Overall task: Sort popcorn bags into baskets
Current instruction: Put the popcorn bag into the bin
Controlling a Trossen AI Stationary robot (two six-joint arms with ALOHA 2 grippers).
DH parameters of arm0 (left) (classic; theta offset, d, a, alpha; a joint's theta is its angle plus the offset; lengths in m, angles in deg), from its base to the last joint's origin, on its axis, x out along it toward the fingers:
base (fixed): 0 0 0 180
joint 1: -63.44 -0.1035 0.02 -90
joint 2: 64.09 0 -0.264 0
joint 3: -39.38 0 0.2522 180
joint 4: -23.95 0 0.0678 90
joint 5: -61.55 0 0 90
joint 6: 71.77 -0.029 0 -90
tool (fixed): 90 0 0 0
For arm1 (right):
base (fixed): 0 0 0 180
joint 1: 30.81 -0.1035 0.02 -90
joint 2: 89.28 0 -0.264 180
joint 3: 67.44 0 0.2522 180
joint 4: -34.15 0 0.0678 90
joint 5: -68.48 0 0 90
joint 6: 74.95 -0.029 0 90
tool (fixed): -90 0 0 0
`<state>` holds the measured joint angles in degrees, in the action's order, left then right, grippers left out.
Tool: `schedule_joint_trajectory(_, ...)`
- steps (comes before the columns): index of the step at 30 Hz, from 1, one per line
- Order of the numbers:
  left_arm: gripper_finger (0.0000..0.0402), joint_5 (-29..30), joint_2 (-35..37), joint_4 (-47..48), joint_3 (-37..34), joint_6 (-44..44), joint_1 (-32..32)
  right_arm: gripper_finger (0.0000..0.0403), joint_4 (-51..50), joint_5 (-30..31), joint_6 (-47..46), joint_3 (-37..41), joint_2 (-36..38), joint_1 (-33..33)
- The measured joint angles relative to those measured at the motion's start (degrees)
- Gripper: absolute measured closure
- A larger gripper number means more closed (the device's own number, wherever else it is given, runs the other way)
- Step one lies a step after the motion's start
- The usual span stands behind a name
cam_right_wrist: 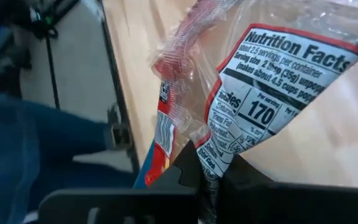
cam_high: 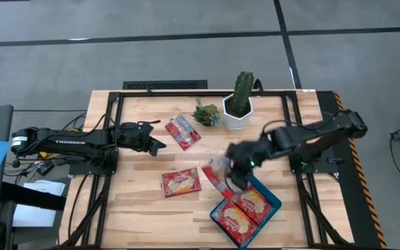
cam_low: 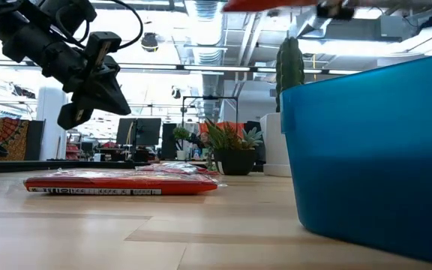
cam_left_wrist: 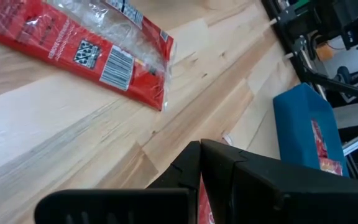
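Glossy red popcorn bags lie flat on the wooden table: one (cam_high: 183, 130) toward the far side, also seen in the left wrist view (cam_left_wrist: 92, 43), and one (cam_high: 180, 182) nearer the front (cam_low: 122, 182). More bags (cam_high: 245, 208) lie in the teal tray (cam_high: 275, 201) (cam_low: 373, 150) at the near right. My right gripper (cam_high: 230, 178) hangs over the tray's far-left corner, shut on another bag (cam_high: 216, 170). My left gripper (cam_high: 155, 145) (cam_low: 88, 94) hovers shut above the table, left of the far bag. My right gripper (cam_right_wrist: 209, 177) pinches the bag between its two fingers at a crinkled end beside the nutrition panel (cam_right_wrist: 229, 134). The bag is lifted clear of the table and tray, and it shows at the top of the low view (cam_low: 276, 4).
A tall cactus in a white pot (cam_high: 239, 104) (cam_low: 289, 67) and a small spiky green plant (cam_high: 206, 113) (cam_low: 231, 142) stand at the far middle. Black frame rails run along the table's edges (cam_high: 110, 125). Bare wood lies at the near left (cam_high: 130, 215).
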<state>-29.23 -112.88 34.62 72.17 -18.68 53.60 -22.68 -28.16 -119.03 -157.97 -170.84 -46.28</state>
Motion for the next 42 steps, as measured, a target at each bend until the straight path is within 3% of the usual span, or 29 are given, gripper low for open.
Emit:
schedule_joint_trajectory(9,0.0401,0.05,0.00,0.16,0.00,-0.39,0.00,0.0370,-3.37,3.70,-16.56,5.00,0.04,-14.55)
schedule_joint_trajectory(16,0.0401,1.62,-0.02,0.15,0.00,-0.43,0.00,0.0369,-0.51,3.75,-25.20,15.69,3.65,-19.92)
schedule_joint_trajectory(23,0.0401,1.62,-0.02,0.16,0.00,-0.30,0.00,0.0362,8.03,1.40,-26.18,24.31,6.41,-20.52)
schedule_joint_trajectory(32,0.0401,2.01,-0.02,0.21,-0.02,0.05,0.00,0.0351,12.53,0.49,-25.67,28.96,6.29,-20.00)
schedule_joint_trajectory(37,0.0401,3.23,-0.02,0.25,-0.02,0.14,0.00,0.0319,12.62,0.53,-23.96,29.00,6.29,-18.73)
schedule_joint_trajectory(42,0.0401,3.72,-0.02,0.63,-0.04,0.05,0.00,0.0260,12.72,0.18,-23.49,29.00,6.29,-17.43)
